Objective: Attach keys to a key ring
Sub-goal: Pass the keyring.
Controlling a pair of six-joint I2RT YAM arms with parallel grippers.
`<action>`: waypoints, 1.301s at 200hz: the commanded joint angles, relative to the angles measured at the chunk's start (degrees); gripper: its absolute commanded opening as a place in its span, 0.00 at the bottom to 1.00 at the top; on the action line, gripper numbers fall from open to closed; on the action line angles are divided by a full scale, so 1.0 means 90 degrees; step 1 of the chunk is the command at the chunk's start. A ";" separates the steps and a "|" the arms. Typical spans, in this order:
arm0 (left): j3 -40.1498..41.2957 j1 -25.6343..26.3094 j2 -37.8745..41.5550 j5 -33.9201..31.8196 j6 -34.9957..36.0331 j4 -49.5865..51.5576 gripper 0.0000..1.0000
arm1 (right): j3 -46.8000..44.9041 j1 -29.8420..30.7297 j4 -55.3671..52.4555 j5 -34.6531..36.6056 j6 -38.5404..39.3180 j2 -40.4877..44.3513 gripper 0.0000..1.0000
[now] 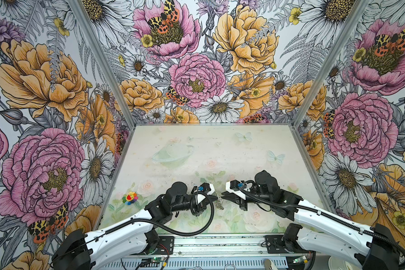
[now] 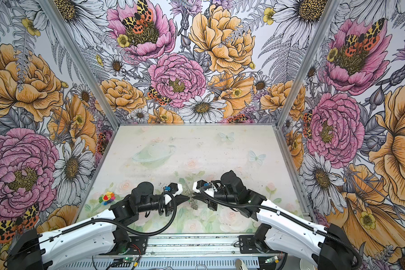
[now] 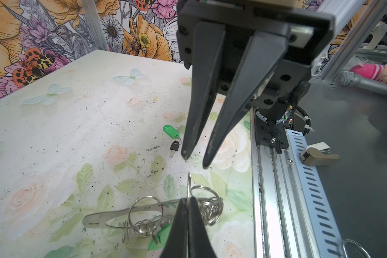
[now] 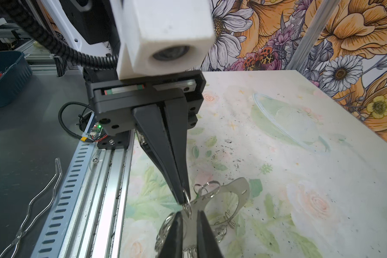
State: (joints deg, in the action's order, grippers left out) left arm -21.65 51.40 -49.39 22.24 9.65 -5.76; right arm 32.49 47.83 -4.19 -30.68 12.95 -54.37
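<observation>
Left wrist view: the left gripper (image 3: 188, 201) is seen pressed together on one wire ring (image 3: 189, 185) of the key ring (image 3: 103, 220). That ring is held upright, while the rest of the key ring hangs over the table (image 3: 54, 138), close to the middle of its near edge. The right gripper (image 3: 195, 161) is held at the raised ring with its fingers a little spread. The ring is seen between them, and it may already be touched by them.

A loose key (image 3: 174, 147), joined to its green tag (image 3: 171, 131), is seen lying on the table apart from the key ring, further toward the right edge and not far from the near edge. It is judged not yet attached. A second green tag (image 3: 158, 238) is partly seen among the wire rings, under the left gripper. It may already be hung on a ring, but the join is hidden and its key cannot be made out.

In both top views the two grippers are seen tip to tip over the key ring, and the loose key is not made out there. The task is judged about half done at most: a ring is presented, but the loose key is yet to be picked up, threaded onto a ring and released
</observation>
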 commanded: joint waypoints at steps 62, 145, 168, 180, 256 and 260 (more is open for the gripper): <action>-0.0262 0.0073 -0.0099 0.0272 0.0091 -0.0021 0.00 | 0.0334 0.0173 -0.0061 -0.0137 0.0114 -0.0382 0.15; -0.0212 0.0085 -0.0030 0.0211 0.0075 -0.0087 0.00 | 0.0394 0.0227 -0.0072 -0.0131 0.0132 -0.0591 0.08; -0.0217 0.0078 -0.0021 0.0147 0.0073 -0.0076 0.00 | 0.0390 0.0223 -0.0072 -0.0069 0.0149 -0.0567 0.02; -0.0204 0.0078 -0.0021 0.0105 0.0068 -0.0078 0.00 | 0.0390 0.0224 -0.0072 -0.0058 0.0143 -0.0539 0.00; 0.0192 -0.0100 0.0532 -0.0284 -0.0104 -0.0392 0.17 | 0.0271 0.0193 0.0087 -0.0125 0.0038 -0.0151 0.00; 0.0203 -0.0124 0.0552 -0.0258 -0.0122 -0.0412 0.18 | 0.0245 0.0172 0.0146 -0.0164 0.0013 -0.0120 0.00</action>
State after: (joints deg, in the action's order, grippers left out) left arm -21.34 51.33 -46.37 21.23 9.30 -5.98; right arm 34.04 49.54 -4.56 -31.09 14.09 -57.80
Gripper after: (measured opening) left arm 0.164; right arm 0.047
